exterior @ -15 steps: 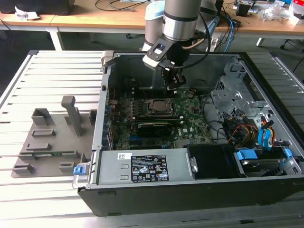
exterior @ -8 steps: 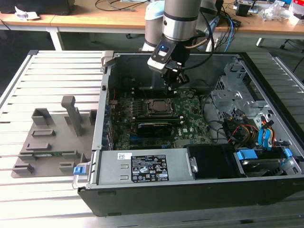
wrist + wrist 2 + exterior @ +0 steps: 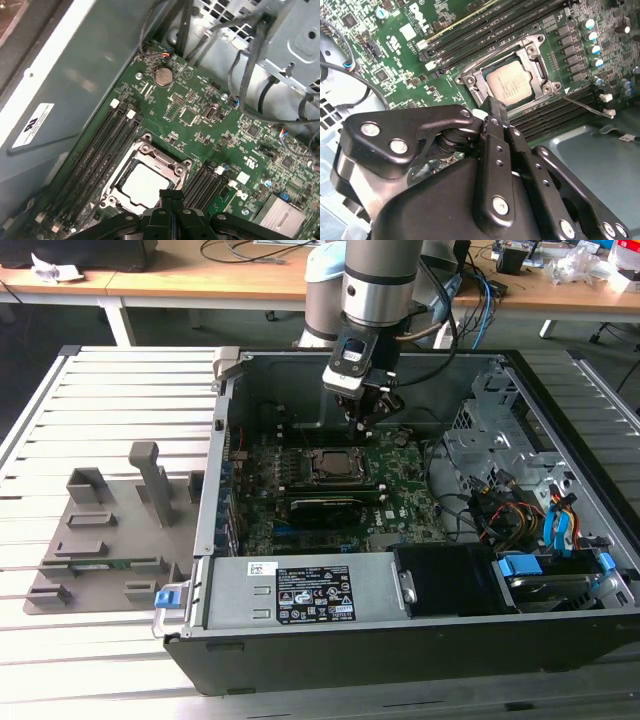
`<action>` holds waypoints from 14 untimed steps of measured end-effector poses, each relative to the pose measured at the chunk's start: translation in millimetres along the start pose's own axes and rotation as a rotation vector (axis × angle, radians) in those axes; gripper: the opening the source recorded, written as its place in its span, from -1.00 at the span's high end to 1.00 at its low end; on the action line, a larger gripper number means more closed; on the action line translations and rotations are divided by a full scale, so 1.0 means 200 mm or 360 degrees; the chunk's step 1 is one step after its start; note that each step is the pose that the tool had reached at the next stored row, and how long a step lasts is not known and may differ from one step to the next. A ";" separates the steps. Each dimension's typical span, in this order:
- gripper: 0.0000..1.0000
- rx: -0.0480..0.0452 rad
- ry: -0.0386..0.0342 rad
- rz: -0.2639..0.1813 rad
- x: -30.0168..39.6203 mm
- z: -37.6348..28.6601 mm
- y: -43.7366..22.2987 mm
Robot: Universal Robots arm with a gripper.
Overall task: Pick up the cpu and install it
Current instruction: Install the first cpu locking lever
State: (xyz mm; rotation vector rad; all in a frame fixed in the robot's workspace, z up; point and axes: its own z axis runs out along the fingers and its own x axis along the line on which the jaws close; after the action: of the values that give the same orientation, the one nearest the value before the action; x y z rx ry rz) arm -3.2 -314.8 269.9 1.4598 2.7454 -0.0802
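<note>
Black gripper (image 3: 492, 104) hovers clenched and empty near the silvery-grey square cpu (image 3: 509, 82), seated in its metal socket frame (image 3: 167, 159).

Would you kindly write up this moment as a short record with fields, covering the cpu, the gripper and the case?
cpu: lies flat inside the socket frame on the motherboard
gripper: fingers together, nothing between them, poised by the socket's edge
contact with cpu: none
case: open, lying on its side on the slatted table
grey tray: beside the case, at the exterior view's left
</note>
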 end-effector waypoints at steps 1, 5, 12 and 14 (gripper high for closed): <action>0.79 -0.0001 -0.0001 -0.0017 0.000 0.000 0.000; 0.79 -0.0007 -0.0004 -0.0139 0.000 0.000 0.000; 0.79 -0.0018 -0.0011 -0.0352 0.000 0.000 0.000; 0.79 -0.0021 -0.0013 -0.0406 0.000 0.000 0.000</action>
State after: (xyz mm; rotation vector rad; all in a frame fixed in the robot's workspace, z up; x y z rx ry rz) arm -3.2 -314.8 269.9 1.0956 2.9034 -0.0733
